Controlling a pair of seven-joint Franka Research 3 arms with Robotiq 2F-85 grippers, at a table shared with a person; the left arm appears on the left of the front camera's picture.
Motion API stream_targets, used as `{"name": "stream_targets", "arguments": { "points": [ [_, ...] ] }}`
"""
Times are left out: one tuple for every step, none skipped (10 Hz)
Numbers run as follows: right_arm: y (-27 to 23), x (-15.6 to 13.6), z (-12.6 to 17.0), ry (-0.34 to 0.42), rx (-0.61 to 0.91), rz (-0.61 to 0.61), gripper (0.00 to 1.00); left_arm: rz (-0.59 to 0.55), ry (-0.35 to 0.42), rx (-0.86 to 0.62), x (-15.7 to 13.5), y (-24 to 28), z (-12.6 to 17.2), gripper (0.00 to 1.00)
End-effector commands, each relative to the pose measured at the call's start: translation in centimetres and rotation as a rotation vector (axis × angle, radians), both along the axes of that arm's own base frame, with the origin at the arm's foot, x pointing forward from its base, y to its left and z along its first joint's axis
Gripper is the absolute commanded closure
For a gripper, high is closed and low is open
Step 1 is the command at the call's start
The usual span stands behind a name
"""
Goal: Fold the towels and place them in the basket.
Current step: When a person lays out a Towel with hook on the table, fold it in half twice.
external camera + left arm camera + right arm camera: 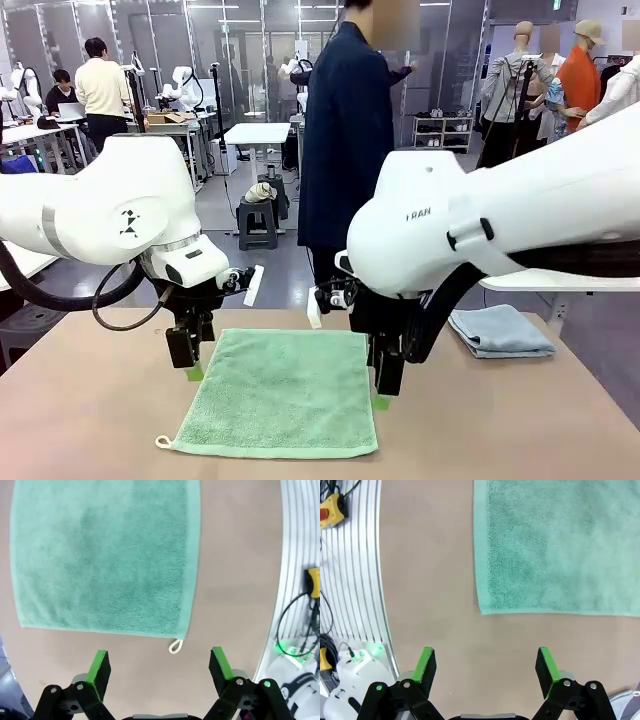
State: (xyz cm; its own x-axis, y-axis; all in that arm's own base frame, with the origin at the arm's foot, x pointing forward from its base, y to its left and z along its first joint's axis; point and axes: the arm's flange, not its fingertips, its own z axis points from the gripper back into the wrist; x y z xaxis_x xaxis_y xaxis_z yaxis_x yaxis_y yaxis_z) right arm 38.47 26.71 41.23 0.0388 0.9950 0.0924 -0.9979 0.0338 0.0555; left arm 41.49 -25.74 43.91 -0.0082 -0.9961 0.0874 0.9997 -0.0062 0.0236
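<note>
Here we are at the table [80, 420]. The green towel [275, 395] lies flat in the middle of it, with its little white loop tag [163, 441] poking out at the 7 o'clock corner. Whether there's already a fold in it, I can't tell from here.

The left gripper [190, 362] hangs at the towel's 9 o'clock edge and the right gripper [385, 385] at its 3 o'clock edge. Both point down, one on each side. The left wrist view shows the left gripper [159, 655] with its green pads [100, 666] wide apart and nothing between them. The green towel [105, 555] is at 11 o'clock and the loop tag [175, 646] sits just above the gap at 12. It's the same on the other side: the right gripper [486, 652] is spread wide and empty over bare tabletop, with the corner of the green towel [555, 545] up at 1 o'clock.

Out at 2 o'clock from the green one, the blue-grey towel [500, 330] sits in a neat, layered stack, so I'd call that one folded. The person [345, 150] stands at the far side, at 12 o'clock, with no hand on the cloth.

So how far along are we? By my reckoning, about the middle. One towel looks folded, and the green one needs at least one more fold. Both are on the table, so the trip to the basket is yet to come for each.
</note>
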Motion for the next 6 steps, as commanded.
{"name": "stream_targets", "arguments": {
  "points": [
    [0.5,0.33,-0.63,-0.058,-0.027,0.05,0.0,-0.047,0.023,0.032,-0.73,0.77,-0.08,0.0],
    [0.88,0.58,-0.58,-0.085,-0.048,0.018,0.0,-0.061,0.027,0.031,-0.74,0.91,-0.1,0.0],
    [0.43,0.02,-0.49,-0.012,-0.013,0.02,0.0,-0.015,0.013,0.007,-0.36,-0.07,-0.25,0.0],
    [0.43,0.02,-0.49,-0.012,-0.013,0.02,0.0,-0.015,0.013,0.007,-0.36,-0.07,-0.25,0.0],
    [0.43,0.02,-0.49,-0.012,-0.013,0.02,0.0,-0.015,0.013,0.007,-0.36,-0.07,-0.25,0.0],
    [0.43,0.02,-0.49,-0.012,-0.013,0.02,0.0,-0.015,0.013,0.007,-0.36,-0.07,-0.25,0.0]
  ]
}}
